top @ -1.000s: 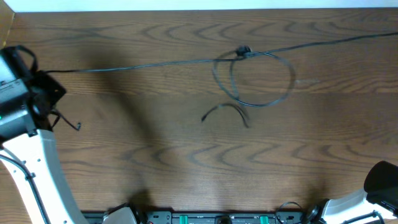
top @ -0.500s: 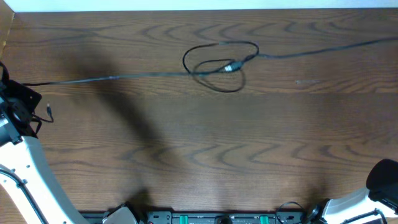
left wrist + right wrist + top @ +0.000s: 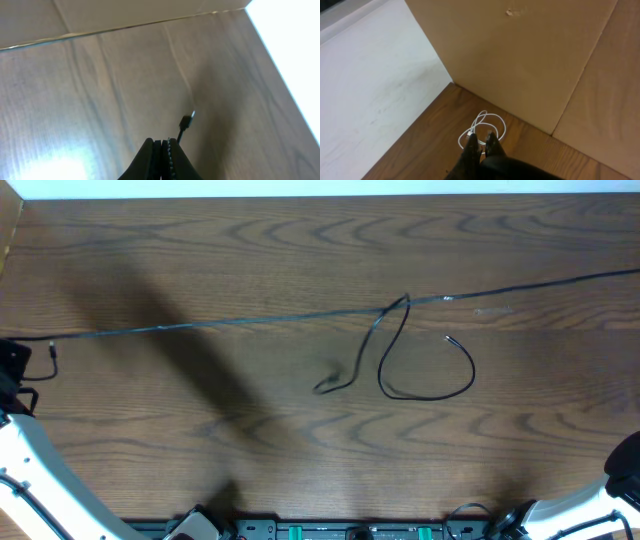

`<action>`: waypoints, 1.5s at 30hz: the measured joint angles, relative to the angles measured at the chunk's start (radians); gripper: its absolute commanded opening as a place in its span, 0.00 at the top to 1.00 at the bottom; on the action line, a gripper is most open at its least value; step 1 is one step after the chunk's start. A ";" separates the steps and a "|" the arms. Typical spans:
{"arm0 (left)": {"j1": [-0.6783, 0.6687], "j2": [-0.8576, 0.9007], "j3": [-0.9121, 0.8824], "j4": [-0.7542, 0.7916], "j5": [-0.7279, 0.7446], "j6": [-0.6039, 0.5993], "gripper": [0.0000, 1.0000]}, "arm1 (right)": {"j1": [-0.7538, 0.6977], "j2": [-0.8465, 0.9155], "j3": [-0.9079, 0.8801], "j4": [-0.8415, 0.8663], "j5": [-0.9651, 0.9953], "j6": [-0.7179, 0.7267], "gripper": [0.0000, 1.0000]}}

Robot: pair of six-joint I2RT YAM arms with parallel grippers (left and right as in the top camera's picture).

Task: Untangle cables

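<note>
Left jaws clamped on the black cable (image 3: 250,320) just behind its plug (image 3: 187,119); right jaws together, a white cable on the table far beyond their tips, grip unclear. The tight coil of half a second ago now lies open as a loose loop (image 3: 425,397) on the mid tabletop (image 3: 200,470), below the taut line. Probably one crossing left to free.

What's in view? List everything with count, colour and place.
black cable: at least one, black, stretched across the table, loop and loose ends mid-right.
white cable: one, white, small coil by the board.
table: one, dark wood, below the black cable.
board: one, beige, behind the white coil.
left gripper: one, black, table's left edge, shut on the black cable near its plug.
right gripper: one, black, shut, tips high above the table, away from the white cable.
</note>
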 measured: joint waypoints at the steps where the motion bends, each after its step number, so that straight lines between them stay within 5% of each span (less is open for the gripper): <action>1: -0.003 0.000 0.000 0.006 0.007 -0.002 0.93 | 0.000 0.000 0.000 0.001 0.000 -0.003 0.99; 11: -0.195 0.000 0.000 0.026 0.015 -0.013 0.93 | 0.132 0.002 0.000 -0.062 -0.031 -0.017 0.99; 26: -0.810 0.093 -0.010 0.101 0.049 -0.035 0.93 | 0.601 0.002 0.000 -0.158 -0.073 -0.018 0.99; 34: -0.955 0.304 -0.019 0.135 0.076 -0.035 0.92 | 0.584 0.002 0.000 -0.195 -0.031 -0.019 0.99; 35: -0.963 0.312 -0.020 0.137 0.076 -0.035 0.65 | 0.579 0.002 0.000 -0.198 -0.027 -0.021 0.99; 36: -0.968 0.317 -0.020 0.138 0.076 -0.035 0.23 | 0.575 0.002 0.000 -0.200 -0.023 -0.022 0.99; 37: -0.975 0.320 -0.020 0.142 0.078 -0.035 0.07 | 0.571 0.002 0.000 -0.202 -0.019 -0.024 0.99; 45: -0.987 0.322 -0.019 0.198 0.193 0.007 0.06 | 0.570 0.002 0.000 -0.206 -0.008 -0.032 0.99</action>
